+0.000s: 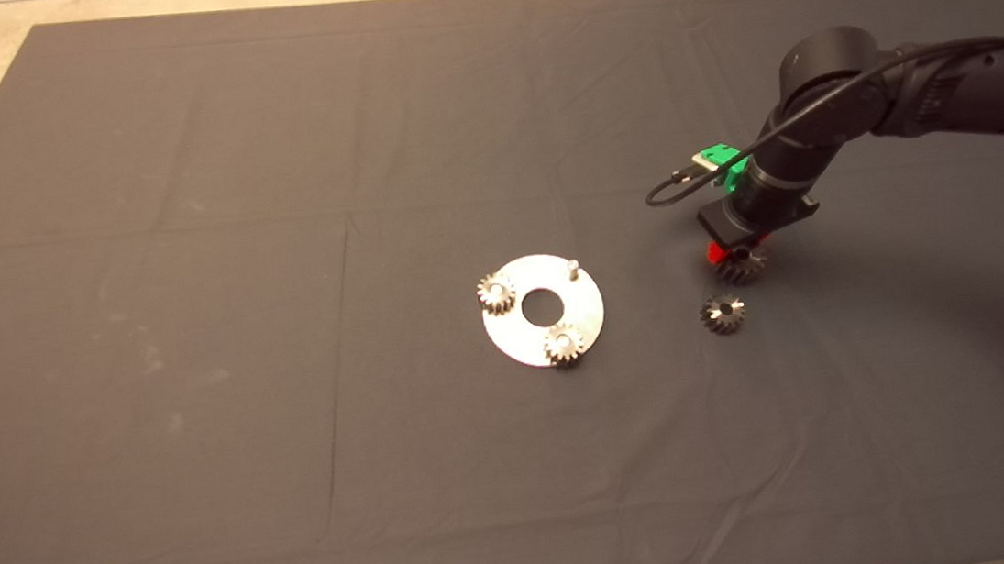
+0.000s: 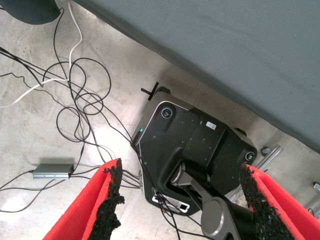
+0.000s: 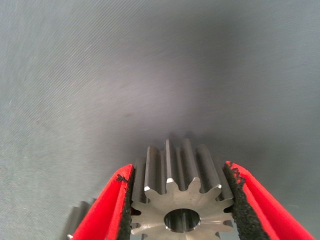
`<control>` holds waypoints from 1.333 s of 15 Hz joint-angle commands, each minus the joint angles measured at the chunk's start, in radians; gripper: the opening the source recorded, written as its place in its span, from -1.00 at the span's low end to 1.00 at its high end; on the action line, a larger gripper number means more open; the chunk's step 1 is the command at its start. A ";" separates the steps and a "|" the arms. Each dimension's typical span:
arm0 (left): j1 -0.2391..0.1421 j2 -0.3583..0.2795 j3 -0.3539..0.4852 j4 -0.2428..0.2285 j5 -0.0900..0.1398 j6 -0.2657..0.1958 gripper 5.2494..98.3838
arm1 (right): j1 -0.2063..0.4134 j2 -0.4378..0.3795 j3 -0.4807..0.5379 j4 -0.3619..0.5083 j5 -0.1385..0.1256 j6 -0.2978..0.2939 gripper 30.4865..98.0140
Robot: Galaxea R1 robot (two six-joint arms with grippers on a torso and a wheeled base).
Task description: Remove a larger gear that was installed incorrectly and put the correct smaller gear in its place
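Observation:
My right gripper [image 1: 732,252] is down at the mat to the right of the round metal plate [image 1: 512,334]. It is shut on the larger gear [image 1: 743,266], whose long shiny teeth and centre bore fill the space between the pads in the right wrist view [image 3: 182,195]. The smaller gear [image 1: 722,313] lies on the mat just in front of it, and its teeth show beside one finger [image 3: 80,216]. The plate carries two paler gears [image 1: 496,294] [image 1: 563,344] and one bare pin [image 1: 572,266]. My left gripper [image 2: 180,167] is open, empty and parked off the mat.
The plate has a round centre hole [image 1: 542,306]. The dark mat [image 1: 195,348] spreads wide on all sides. The left wrist view shows the floor with cables [image 2: 75,95], a small grey box [image 2: 52,171] and the robot's black base [image 2: 192,150].

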 commanded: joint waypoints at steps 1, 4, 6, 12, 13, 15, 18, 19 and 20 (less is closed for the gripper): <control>0.018 0.002 0.008 0.008 0.132 0.004 0.16 | 0.076 -0.029 0.049 0.040 -0.137 0.003 -0.56; 0.018 -0.001 0.008 0.008 0.132 0.004 0.16 | 0.080 -0.018 0.071 0.080 -0.137 0.006 -0.49; 0.018 -0.002 0.008 0.008 0.132 0.004 0.16 | 0.090 -0.018 0.071 0.082 -0.137 0.006 -0.41; 0.018 0.001 0.008 0.008 0.132 0.002 0.16 | 0.096 -0.009 0.201 0.142 -0.137 0.055 -0.06; 0.018 0.001 0.008 0.008 0.132 0.002 0.16 | 0.094 -0.009 0.220 0.154 -0.137 0.070 -0.01; 0.018 -0.001 0.008 0.008 0.132 0.002 0.16 | 0.093 0.002 0.264 0.214 -0.137 0.077 0.12; 0.018 -0.002 0.008 0.008 0.132 0.002 0.16 | 0.090 0.034 0.304 0.230 -0.137 0.127 0.30; 0.018 -0.002 0.008 0.008 0.132 0.002 0.16 | 0.087 0.037 0.301 0.229 -0.137 0.127 0.30; 0.018 -0.004 0.008 0.008 0.132 0.002 0.16 | 0.080 0.040 0.297 0.229 -0.137 0.127 0.30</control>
